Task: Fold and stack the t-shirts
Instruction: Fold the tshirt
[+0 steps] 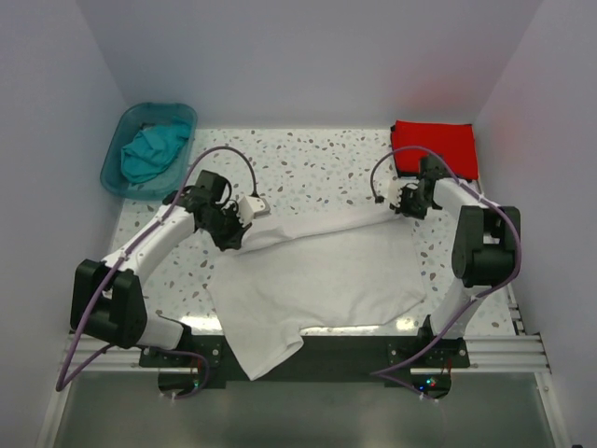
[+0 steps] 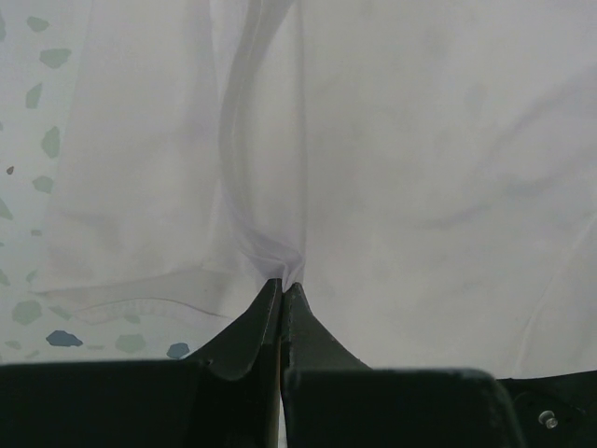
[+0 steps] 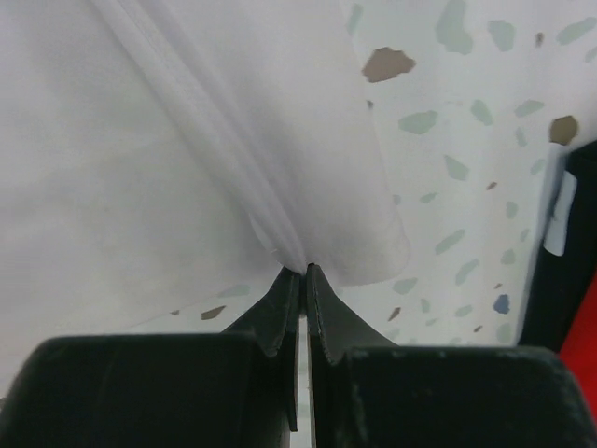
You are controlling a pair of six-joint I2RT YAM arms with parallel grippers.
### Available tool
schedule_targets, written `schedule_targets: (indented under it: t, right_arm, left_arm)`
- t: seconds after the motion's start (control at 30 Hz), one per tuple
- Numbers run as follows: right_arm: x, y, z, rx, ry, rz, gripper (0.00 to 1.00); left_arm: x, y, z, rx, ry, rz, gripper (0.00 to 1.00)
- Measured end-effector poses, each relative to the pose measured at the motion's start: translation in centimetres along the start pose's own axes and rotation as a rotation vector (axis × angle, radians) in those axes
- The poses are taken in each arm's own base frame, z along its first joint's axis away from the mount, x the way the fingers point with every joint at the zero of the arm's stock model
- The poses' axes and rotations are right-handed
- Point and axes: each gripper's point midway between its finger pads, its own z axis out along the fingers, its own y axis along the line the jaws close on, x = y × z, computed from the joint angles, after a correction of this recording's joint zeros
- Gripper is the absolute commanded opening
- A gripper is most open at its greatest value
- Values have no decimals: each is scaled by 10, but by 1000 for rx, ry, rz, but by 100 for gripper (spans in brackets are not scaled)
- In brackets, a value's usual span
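- Since the left gripper (image 2: 283, 285) and the right gripper (image 3: 303, 271) each pinch only a thin fold of the white t-shirt (image 1: 317, 280), either fold could slip out.
- Uneven pulling may bunch it toward the red t-shirt (image 1: 436, 147).

Colours and patterns, tabletop lot.
White soft cloth t-shirt (image 1: 317, 280), plain, no print; bright red folded cloth t-shirt (image 1: 437, 147), plain; teal crumpled cloth t-shirt (image 1: 154, 149), plain; translucent teal plastic tub (image 1: 112, 161); white stone-look table top (image 1: 317, 173), speckled with grey-green, brown and blue flecks; white robot arms (image 1: 154, 238) with black joints; purple cables (image 1: 224, 150); pale lilac-grey walls (image 1: 308, 56).
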Motion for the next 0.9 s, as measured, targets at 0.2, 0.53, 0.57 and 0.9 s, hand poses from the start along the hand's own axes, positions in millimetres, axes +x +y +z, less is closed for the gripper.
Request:
schedule_targets:
  t: [0.2, 0.53, 0.57, 0.9]
  right_arm:
    - [8, 25, 10, -61, 13, -14, 0]
    - [7, 26, 4, -78, 16, -21, 0]
    - [6, 25, 2, -76, 15, -22, 0]
    - [3, 34, -18, -65, 13, -58, 0]
  left_arm:
    - [5, -1, 2, 1, 14, -2, 0]
    - [8, 7, 3, -7, 56, 29, 0]
    - [5, 9, 1, -12, 51, 38, 0]
    - [-1, 12, -7, -12, 49, 98, 0]
